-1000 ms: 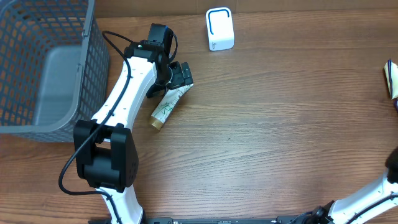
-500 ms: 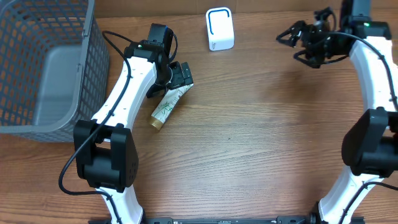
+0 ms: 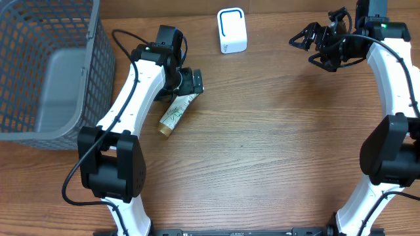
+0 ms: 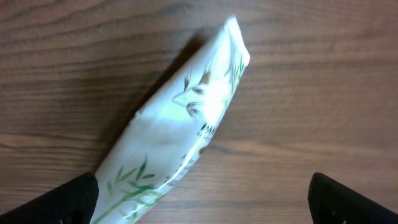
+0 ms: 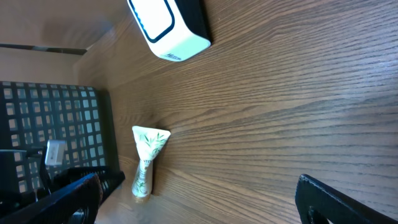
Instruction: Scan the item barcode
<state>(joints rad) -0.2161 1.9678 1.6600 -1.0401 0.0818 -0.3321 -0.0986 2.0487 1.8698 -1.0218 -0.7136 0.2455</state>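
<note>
On the worktop, counted: one tube (image 3: 172,115), one scanner (image 3: 231,30), one basket (image 3: 46,65), two arms, each with one gripper.

Surface: brown wood-grain worktop (image 3: 262,151), matte. A little pale wall shows beyond its edges.

Tube: white, green leaf print, gold cap. It lies flat, left of the middle and nearer the far edge, on a diagonal. The cap points toward the near left, the crimped end toward the far right.

Left gripper (image 3: 189,82): fingers spread wide, hovering well above the tube's crimped end and pinching nothing. From overhead it hides that end. The left wrist view shows the tube on the wood between the two black fingertips.

Right gripper (image 3: 307,49): fingers spread wide, empty, over the far right part of the worktop, well apart from the scanner.

Scanner: small white box with a blue ring, at the far edge near the middle. Only bare wood lies between it and the tube.

Basket: grey mesh, at the far left corner, just beside the left arm.

Barcode: cannot tell where it is.
</note>
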